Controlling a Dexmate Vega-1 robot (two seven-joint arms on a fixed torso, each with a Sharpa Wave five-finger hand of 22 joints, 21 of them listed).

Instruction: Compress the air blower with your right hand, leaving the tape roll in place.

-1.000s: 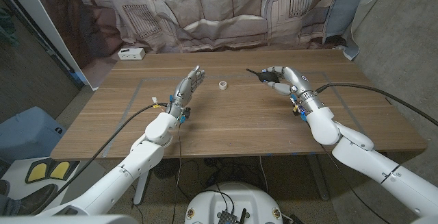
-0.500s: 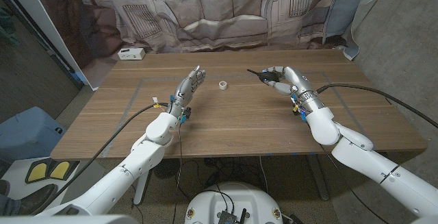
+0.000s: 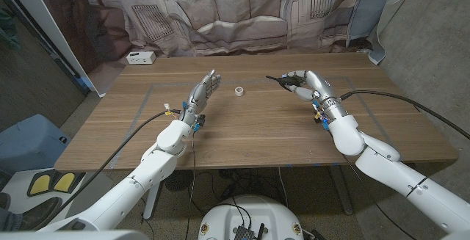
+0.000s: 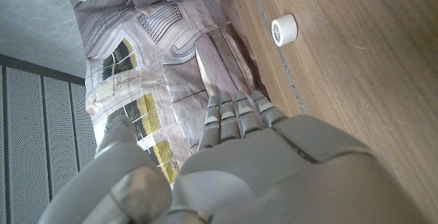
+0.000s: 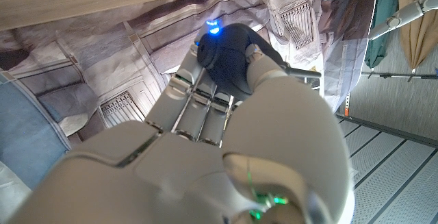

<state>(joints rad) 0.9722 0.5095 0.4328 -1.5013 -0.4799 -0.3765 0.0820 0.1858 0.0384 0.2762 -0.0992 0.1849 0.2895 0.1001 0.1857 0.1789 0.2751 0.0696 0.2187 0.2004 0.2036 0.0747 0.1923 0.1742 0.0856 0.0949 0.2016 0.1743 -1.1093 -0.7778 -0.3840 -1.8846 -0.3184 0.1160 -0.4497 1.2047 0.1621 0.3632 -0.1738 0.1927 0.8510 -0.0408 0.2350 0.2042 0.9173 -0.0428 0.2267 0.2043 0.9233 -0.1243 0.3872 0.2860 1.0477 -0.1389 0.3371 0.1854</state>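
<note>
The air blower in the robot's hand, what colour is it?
Black. The air blower shows best in the right wrist view, held by the right hand.

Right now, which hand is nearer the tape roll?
Left. The left hand stands open just beside the tape roll, apart from it. The right hand is farther off on the other side, gripping the air blower.

We see a wooden table [image 3: 242, 126] with pale tape lines marked on its top. Behind it hangs a printed curtain [image 3: 235, 12] showing a sofa and building fronts in grey and beige. A small white box [image 3: 139, 58] sits at the table's far left corner. At left stands a white frame [image 3: 44, 31] against a dark wall; below it we note a blue bin [image 3: 29, 143] and yellow shapes [image 3: 51, 183] on a white surface. Grey concrete wall [image 3: 433, 42] at right
</note>
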